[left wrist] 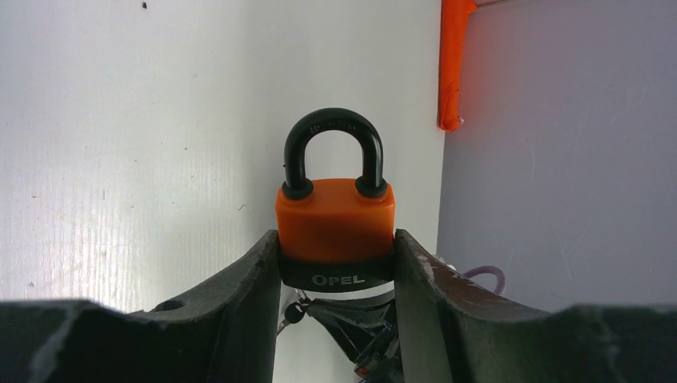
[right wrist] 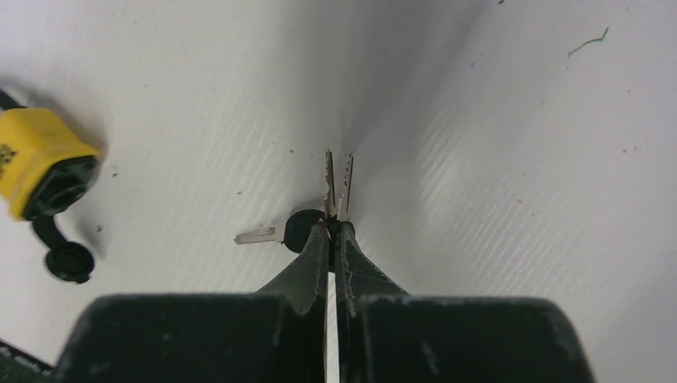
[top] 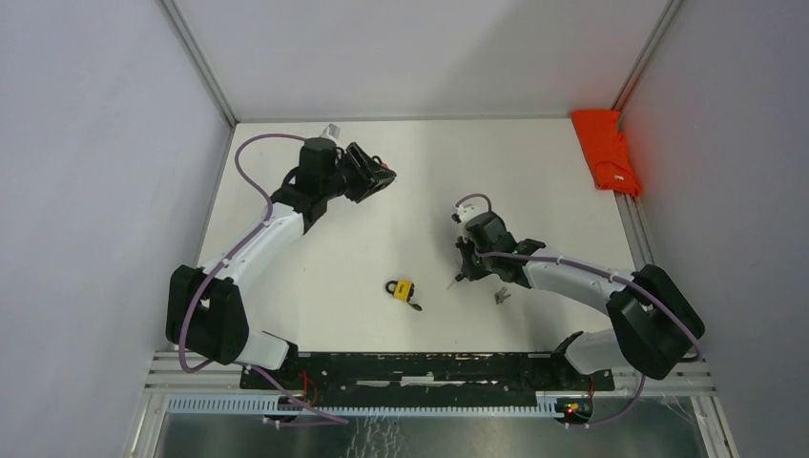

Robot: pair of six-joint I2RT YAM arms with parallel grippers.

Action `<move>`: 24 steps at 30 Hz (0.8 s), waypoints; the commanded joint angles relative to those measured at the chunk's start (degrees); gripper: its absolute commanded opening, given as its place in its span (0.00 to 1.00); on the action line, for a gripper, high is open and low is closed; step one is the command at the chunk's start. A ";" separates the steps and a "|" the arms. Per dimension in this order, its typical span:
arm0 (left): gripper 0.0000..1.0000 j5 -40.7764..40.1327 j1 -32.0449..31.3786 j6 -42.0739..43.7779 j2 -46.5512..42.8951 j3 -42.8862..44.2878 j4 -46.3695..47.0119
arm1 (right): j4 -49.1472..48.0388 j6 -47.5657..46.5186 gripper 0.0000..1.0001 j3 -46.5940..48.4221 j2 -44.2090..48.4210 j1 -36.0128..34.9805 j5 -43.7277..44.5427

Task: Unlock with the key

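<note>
**Left clamps orange padlock, right pinches keys**

Top external: The left end effector (top: 374, 177) sits over the far-left part of the worktop (top: 534, 172). It looks closed round something, but the held item can't be made out from here. The right end effector (top: 461, 279) is at centre-right with its tip pointing down at the worktop, and a thin sliver of metal pokes out at the tip. A yellow padlock (top: 404, 289) lies flat near the middle, just left of the right end effector and not touching it. A small metal piece (top: 501, 296) lies just to its right and is too small to identify. An orange cloth (top: 606, 153) is bunched at the far-right edge.

Left wrist: The orange padlock (left wrist: 335, 219) is clamped between both fingers (left wrist: 239, 287), which squeeze its sides at the black base band marked OPEL. The black shackle (left wrist: 334, 136) points away from the camera, with both legs seated in the body. The orange cloth shows at top right.

Right wrist: The fingertips are pressed together, pinching the keys (right wrist: 329, 182). Two toothed blades stick straight out past the tips. A third blade with a dark round head juts left at the tips, and I can't tell whether it is gripped or just hanging. The yellow padlock is at the left edge on the worktop, well apart from the keys, with its black cap (right wrist: 68, 262) dangling beside it.
</note>
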State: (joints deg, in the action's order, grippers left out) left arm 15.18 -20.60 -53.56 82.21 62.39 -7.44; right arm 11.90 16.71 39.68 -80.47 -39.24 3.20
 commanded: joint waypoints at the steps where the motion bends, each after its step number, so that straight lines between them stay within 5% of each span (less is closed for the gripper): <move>1: 0.02 1.06 0.28 2.31 -2.30 0.32 4.47 | -0.34 0.24 0.00 0.81 4.70 0.22 -3.78; 7: 0.02 1.12 0.27 2.41 -2.02 0.14 4.69 | -0.11 0.65 0.02 0.88 3.83 0.61 -7.85; 12: 0.02 1.17 0.23 2.56 -1.98 -0.25 4.73 | 0.65 0.31 0.26 0.14 0.35 1.39 -7.70; 24: 0.02 1.17 0.28 2.76 -1.31 -0.42 4.85 | 2.74 -0.47 0.32 0.42 -2.52 1.57 -5.46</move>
State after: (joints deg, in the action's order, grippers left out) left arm 15.33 -20.60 -52.95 82.21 61.49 -7.09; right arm 13.72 16.67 39.68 -82.17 -37.95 -2.76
